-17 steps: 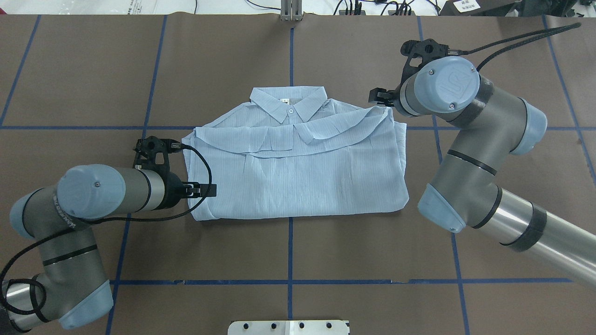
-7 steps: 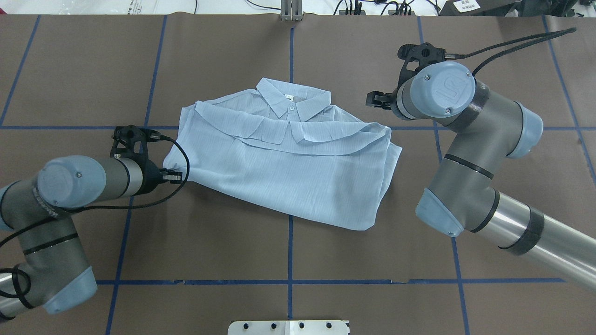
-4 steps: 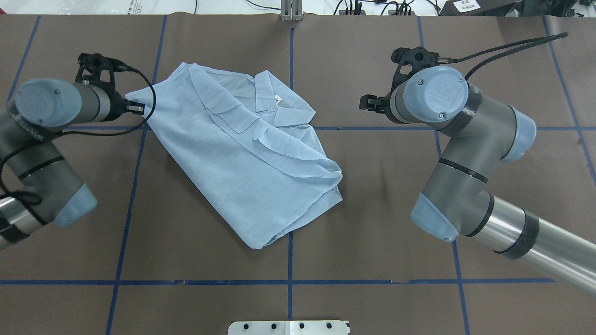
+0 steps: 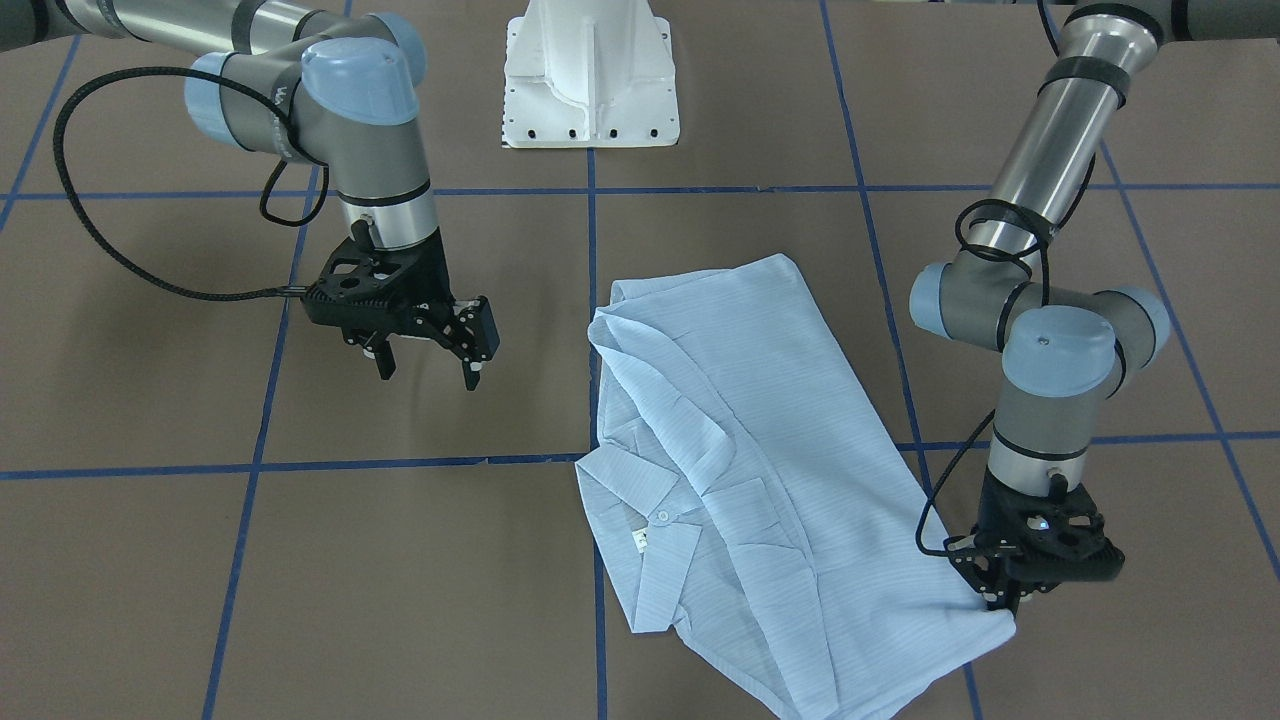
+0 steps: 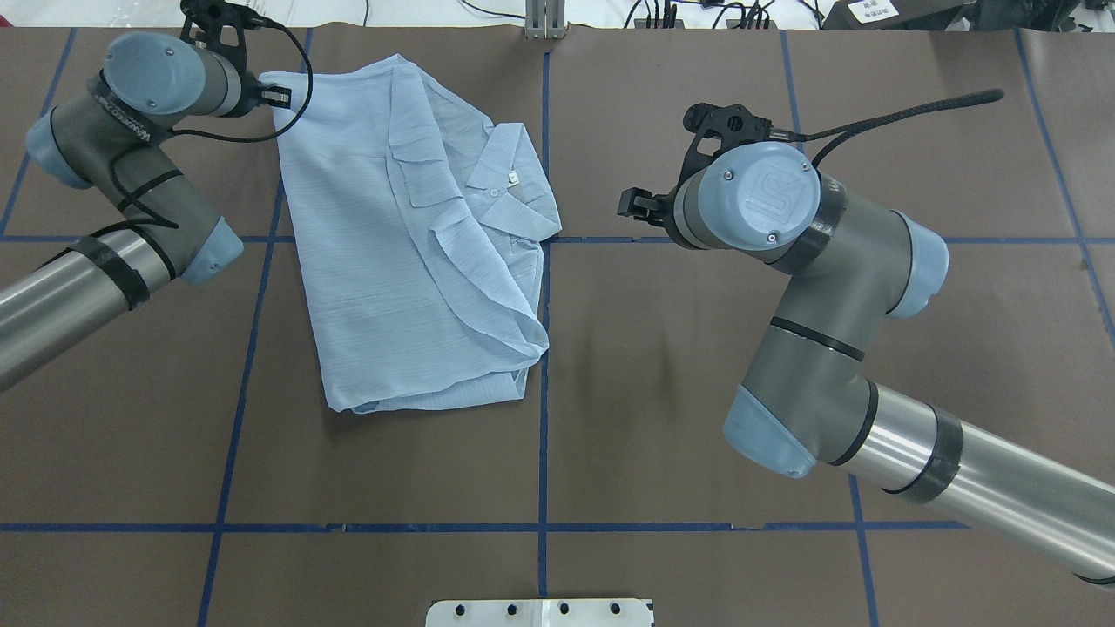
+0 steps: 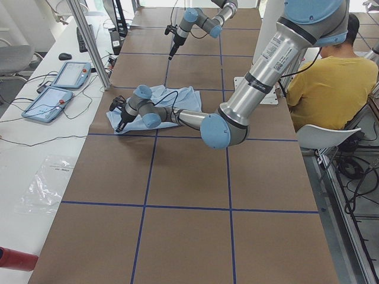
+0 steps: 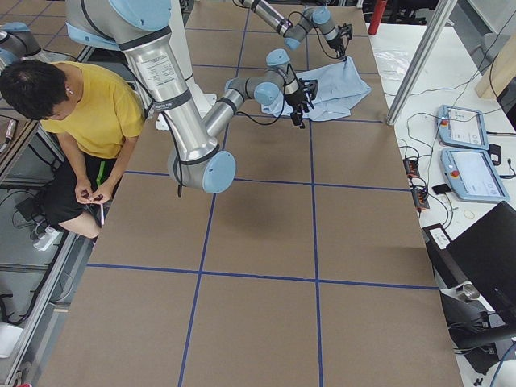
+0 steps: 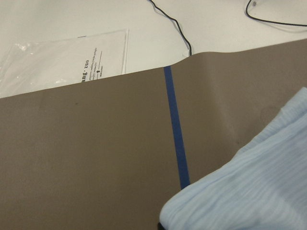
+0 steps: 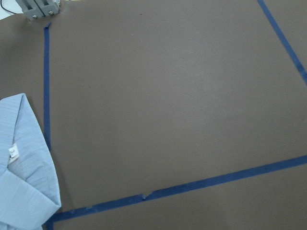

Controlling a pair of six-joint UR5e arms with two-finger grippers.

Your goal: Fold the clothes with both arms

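Observation:
The pale-blue striped shirt (image 5: pixel 383 261) lies folded on the brown table, turned so its collar (image 5: pixel 514 187) points toward the table's middle. My left gripper (image 5: pixel 275 94) is shut on the shirt's far left corner, near the table's back edge; in the front-facing view it (image 4: pixel 1000 598) pinches that corner low over the table. The left wrist view shows only the cloth's edge (image 8: pixel 259 191). My right gripper (image 4: pixel 430 368) hangs open and empty above bare table, to the right of the collar (image 5: pixel 631 205). The right wrist view catches the collar (image 9: pixel 19 158) at its left edge.
The white pedestal base (image 4: pixel 590 80) stands at the robot's side of the table. Blue tape lines (image 5: pixel 542 392) grid the brown cover. A seated person in yellow (image 6: pixel 320 77) is beside the table. Control tablets (image 6: pixel 59 83) and a plastic bag (image 8: pixel 62 57) lie beyond the far edge.
My left gripper has pulled the shirt's corner far back and to the left, turning the shirt about a quarter turn. The open right gripper drifted left, toward the shirt.

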